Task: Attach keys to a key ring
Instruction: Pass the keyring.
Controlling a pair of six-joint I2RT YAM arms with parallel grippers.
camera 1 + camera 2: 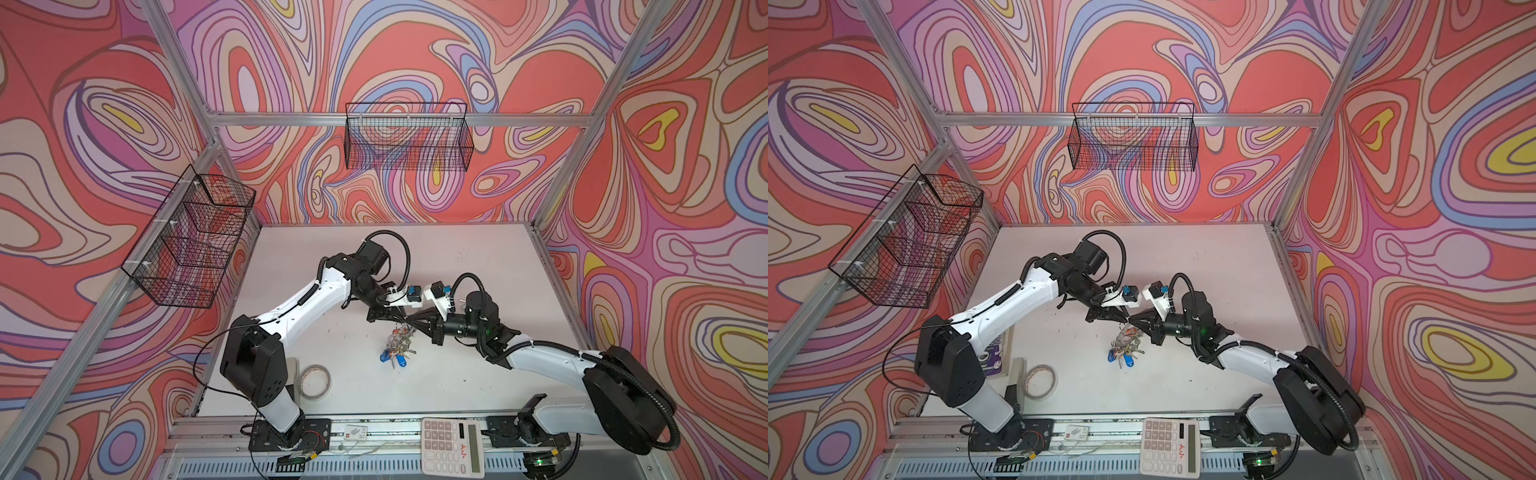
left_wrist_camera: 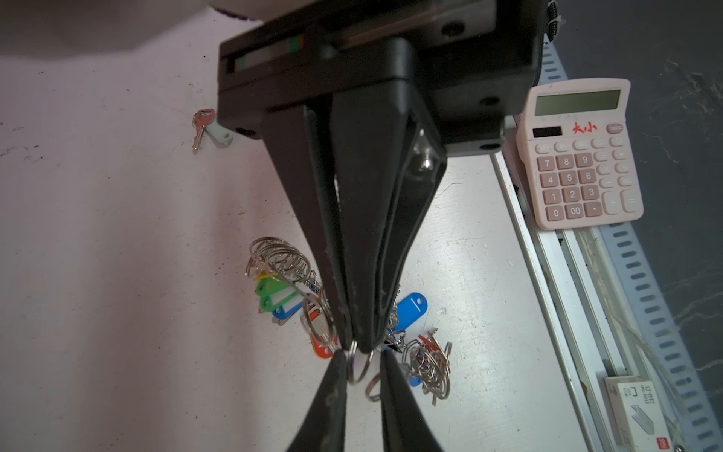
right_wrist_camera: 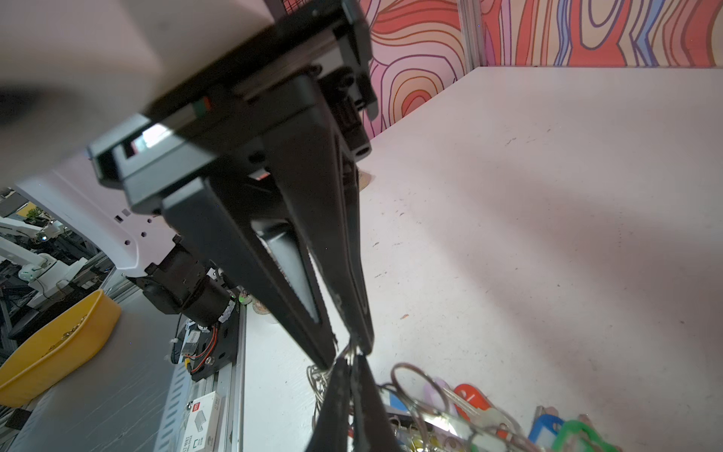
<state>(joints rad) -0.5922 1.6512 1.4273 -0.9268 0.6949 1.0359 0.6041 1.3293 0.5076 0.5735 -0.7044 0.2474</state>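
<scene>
two sets of black jaws tip to tip over the middle of the bench: right gripper pressed fully together, nose against a small split ring; left gripper set to a narrow slit around that same ring, true clamp or not impossible to tell. biggest risk, by judgement: thin springy wire squirting out sideways on any further squeeze, or both noses colliding and twisting the ring off line, hence no threading. also likely to snag: neighbouring loops crowding the tips, dragging the whole bunch along on any pull. key ring seemingly raised off the bench at the gripper end, lower end resting near the middle, a little toward the front edge; flat body mostly hidden behind a fan of silver loops. keys dangling and piled beneath, tags blue, green, red, yellow. one stray key with a pale tag lying well apart from the bunch
</scene>
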